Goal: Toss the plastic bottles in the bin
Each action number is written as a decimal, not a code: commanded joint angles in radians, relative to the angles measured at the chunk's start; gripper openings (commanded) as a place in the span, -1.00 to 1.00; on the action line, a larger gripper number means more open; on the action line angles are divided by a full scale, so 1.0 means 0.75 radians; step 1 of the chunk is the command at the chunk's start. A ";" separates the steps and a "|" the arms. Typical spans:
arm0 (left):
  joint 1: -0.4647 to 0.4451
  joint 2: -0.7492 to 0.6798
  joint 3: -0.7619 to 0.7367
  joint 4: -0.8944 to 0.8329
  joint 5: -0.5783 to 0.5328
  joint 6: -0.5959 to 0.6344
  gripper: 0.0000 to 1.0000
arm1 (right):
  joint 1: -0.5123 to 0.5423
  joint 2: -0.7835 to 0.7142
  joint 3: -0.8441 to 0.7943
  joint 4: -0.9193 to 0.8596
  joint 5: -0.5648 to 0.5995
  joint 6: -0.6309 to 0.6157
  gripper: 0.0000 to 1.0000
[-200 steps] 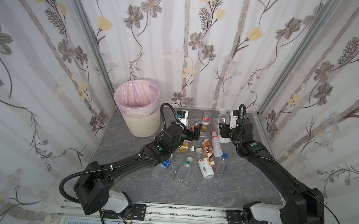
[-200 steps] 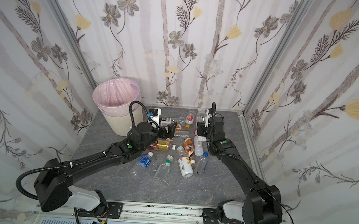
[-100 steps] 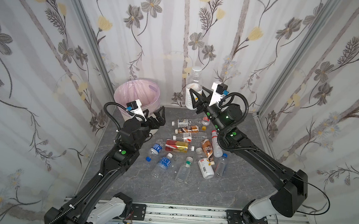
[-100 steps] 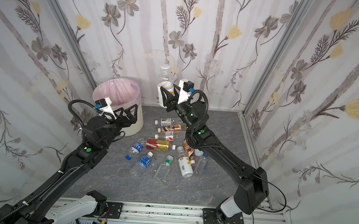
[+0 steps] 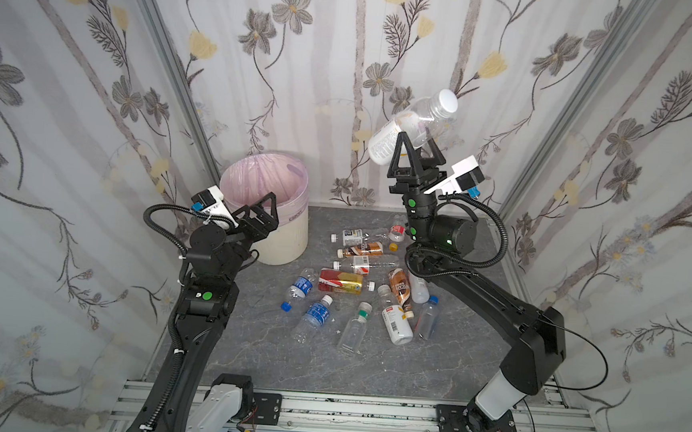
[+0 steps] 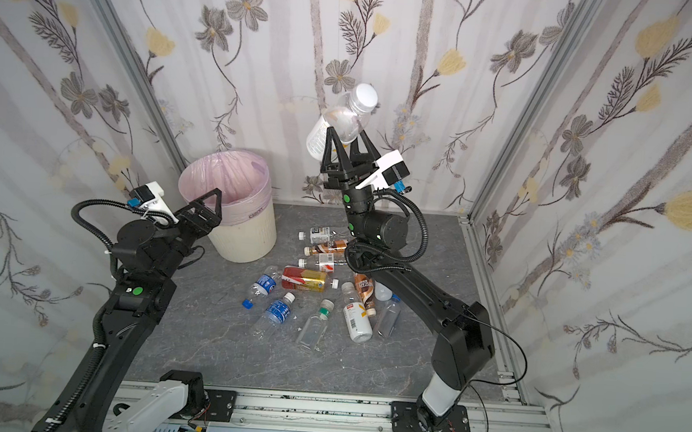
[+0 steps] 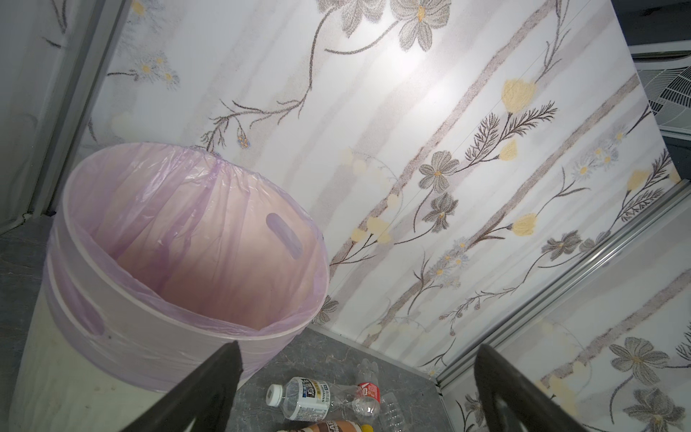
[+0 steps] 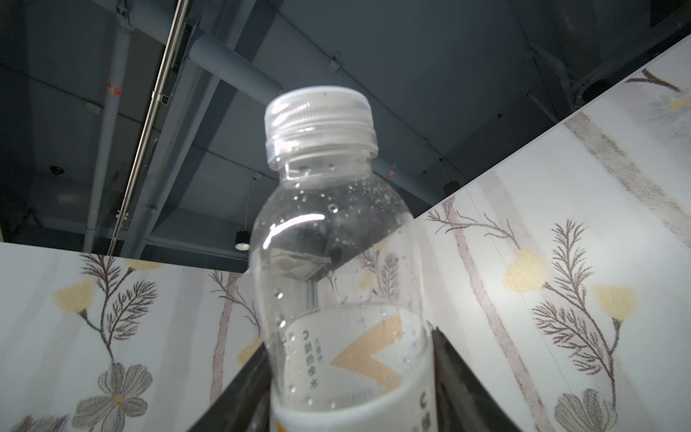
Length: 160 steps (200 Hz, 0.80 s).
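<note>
My right gripper [image 5: 417,140] [image 6: 346,135] [image 8: 347,348] is raised high near the back wall, pointing upward, and is shut on a clear plastic bottle [image 5: 387,138] [image 6: 343,116] [image 8: 329,243]. That bottle has a white cap and a white label, and it tilts with its base toward the bin. The bin [image 5: 288,238] [image 6: 247,235] [image 7: 187,318] stands at the back left, cream-white with a pink-lilac liner. My left gripper [image 5: 258,202] [image 6: 203,198] [image 7: 358,346] hangs open and empty beside the bin's rim. Several other plastic bottles [image 5: 340,280] [image 6: 304,278] [image 7: 304,392] lie on the grey floor.
Flowered walls close in the cell on three sides, with metal corner posts [image 5: 171,67]. The bottle pile lies between the two arms, right of the bin. An aluminium rail [image 5: 343,408] runs along the front edge.
My right arm lifted the white-label bottle from the pile to high by the back wall, and the bottle now tilts toward the bin. My left arm drew back from the pile to beside the bin.
</note>
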 commanded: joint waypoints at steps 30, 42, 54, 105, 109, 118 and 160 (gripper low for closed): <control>0.006 -0.023 -0.026 -0.036 0.040 0.027 1.00 | 0.065 0.688 0.989 -0.763 -0.095 0.171 0.26; 0.005 -0.030 -0.039 -0.041 0.042 0.033 1.00 | 0.085 0.950 1.406 -1.021 -0.095 0.165 0.37; 0.001 -0.038 -0.053 -0.047 0.036 0.043 1.00 | 0.085 1.058 1.511 -1.063 -0.171 0.206 0.48; -0.016 -0.061 -0.091 -0.062 0.027 0.048 1.00 | 0.097 0.842 1.223 -1.064 -0.217 0.071 0.89; -0.016 -0.063 -0.093 -0.062 0.026 0.048 1.00 | 0.095 0.828 1.222 -1.073 -0.214 0.061 0.91; -0.017 -0.067 -0.099 -0.064 0.027 0.043 1.00 | 0.096 0.793 1.221 -1.095 -0.216 0.036 0.99; -0.018 -0.063 -0.102 -0.073 0.048 0.010 1.00 | 0.094 0.582 1.079 -1.195 -0.168 -0.040 0.99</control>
